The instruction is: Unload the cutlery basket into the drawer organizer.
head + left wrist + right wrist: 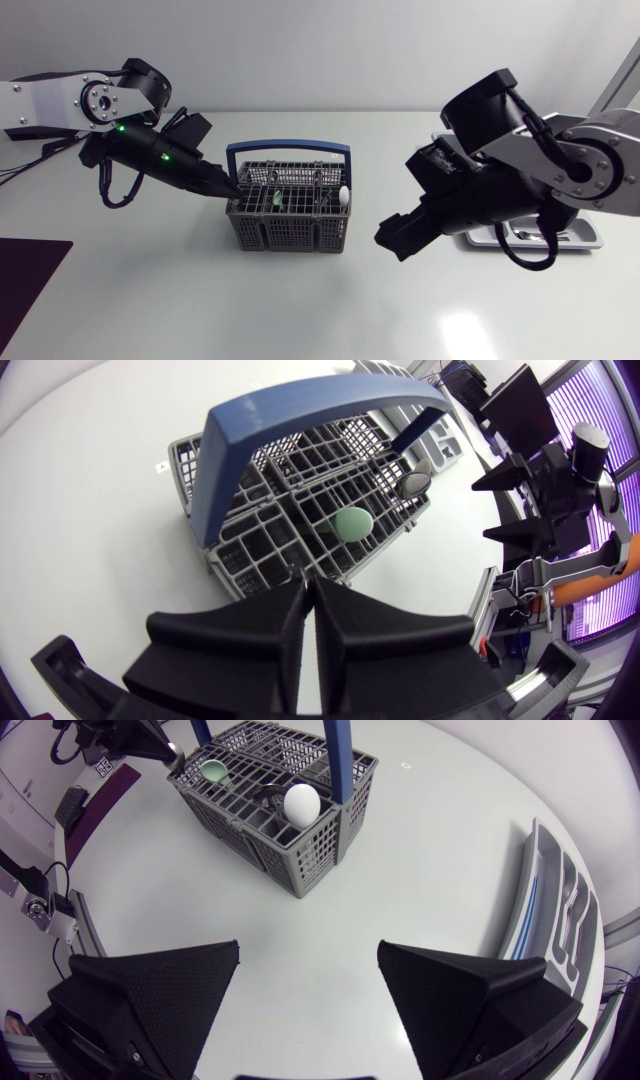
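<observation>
the left gripper (306, 588) is sitting with its fingers pressed together, pinching the end of a metal spoon, at the rim of the cutlery basket (290, 232). the green spoon (352, 523) is standing bowl-up in a compartment just ahead of it. the right gripper (308, 955) is hanging spread wide over the desk (300, 310) between basket and drawer organizer (598, 236), so the left arm is looking nearer.

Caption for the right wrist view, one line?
Right end effector open, cutlery basket ahead holding a white spoon and green spoon, drawer organizer beside the end effector.
</observation>
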Robot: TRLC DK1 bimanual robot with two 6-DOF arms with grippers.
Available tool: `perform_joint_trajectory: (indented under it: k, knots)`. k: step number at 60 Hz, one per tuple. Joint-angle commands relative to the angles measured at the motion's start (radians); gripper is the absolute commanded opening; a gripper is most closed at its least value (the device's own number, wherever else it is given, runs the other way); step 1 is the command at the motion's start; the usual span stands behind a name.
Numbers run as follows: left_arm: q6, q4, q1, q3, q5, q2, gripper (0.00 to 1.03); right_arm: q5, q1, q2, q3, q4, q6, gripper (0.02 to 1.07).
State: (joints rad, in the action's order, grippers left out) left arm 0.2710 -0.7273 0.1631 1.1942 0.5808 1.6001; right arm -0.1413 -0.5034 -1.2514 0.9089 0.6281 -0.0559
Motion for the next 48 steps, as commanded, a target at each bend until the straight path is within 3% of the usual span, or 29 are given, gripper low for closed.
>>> perform_joint_trajectory:
  k: [1,15,48]
  knots:
    - [0.027,-0.02,-0.017,0.03,0.048,0.006,0.04,0.006,-0.011,-0.013,0.01,-0.001,-0.007,1.02]
    - [0.028,-0.092,-0.046,0.076,0.154,-0.002,0.04,0.011,-0.017,-0.014,0.012,-0.001,-0.007,1.02]
    - [0.019,-0.208,-0.077,0.139,0.198,-0.163,0.04,0.012,-0.04,0.01,0.005,0.002,-0.041,1.02]
